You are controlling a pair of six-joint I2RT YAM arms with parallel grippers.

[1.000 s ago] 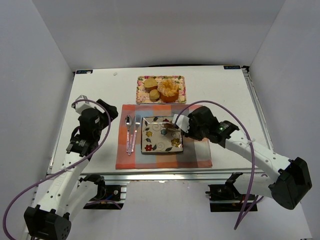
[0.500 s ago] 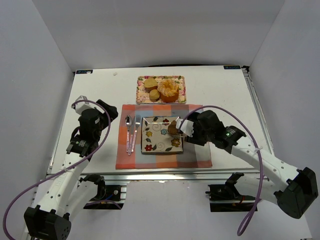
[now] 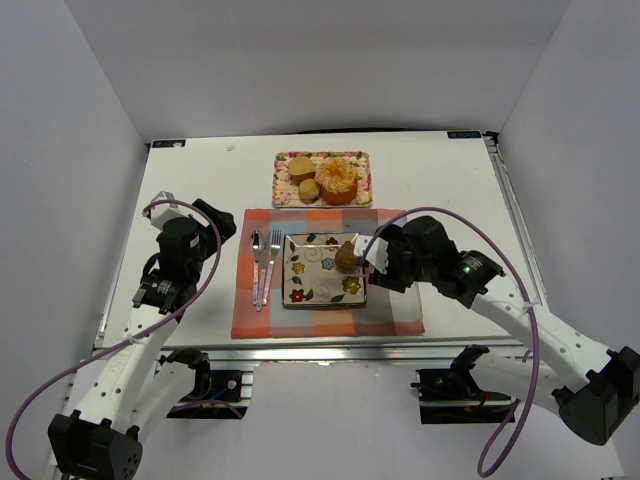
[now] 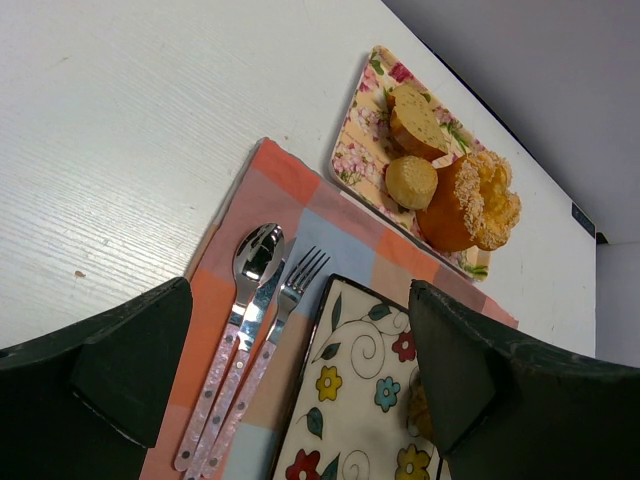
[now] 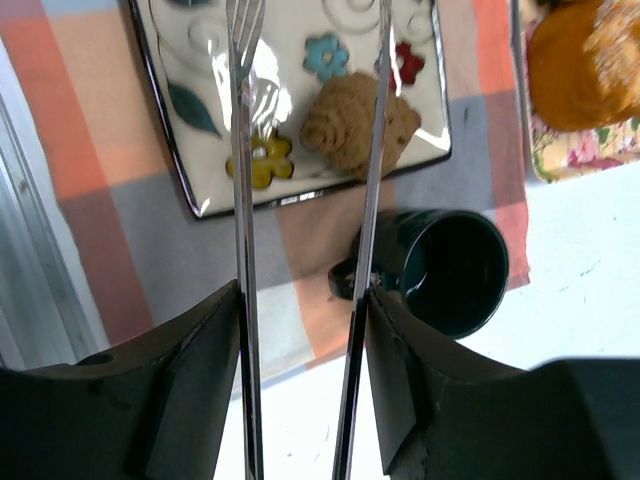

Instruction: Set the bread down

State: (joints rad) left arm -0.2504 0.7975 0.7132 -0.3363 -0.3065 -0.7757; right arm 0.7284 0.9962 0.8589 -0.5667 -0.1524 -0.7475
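Note:
The bread (image 3: 347,257) (image 5: 360,125), a small golden-brown roll, lies on the right part of the flowered square plate (image 3: 310,285) (image 5: 195,150). My right gripper (image 3: 385,262) (image 5: 300,300) is just right of the plate, half open, holding a pair of metal tongs (image 5: 243,180). The tong arms stand apart; in the right wrist view the left one is clear of the bread and the right one crosses over it. My left gripper (image 3: 203,226) (image 4: 300,300) hangs open and empty left of the placemat. In the left wrist view the right finger hides most of the bread.
A checked placemat (image 3: 395,310) lies under the plate, with a spoon (image 3: 256,262) and fork (image 3: 272,258) on its left side. A dark green cup (image 5: 450,270) stands right of the plate under my right arm. Behind, a floral tray (image 3: 283,196) holds pale buns and an orange ring cake (image 3: 338,180).
The tongs have spread apart and the bread now rests free on the plate. My right arm has moved only a little. The left arm has not moved.

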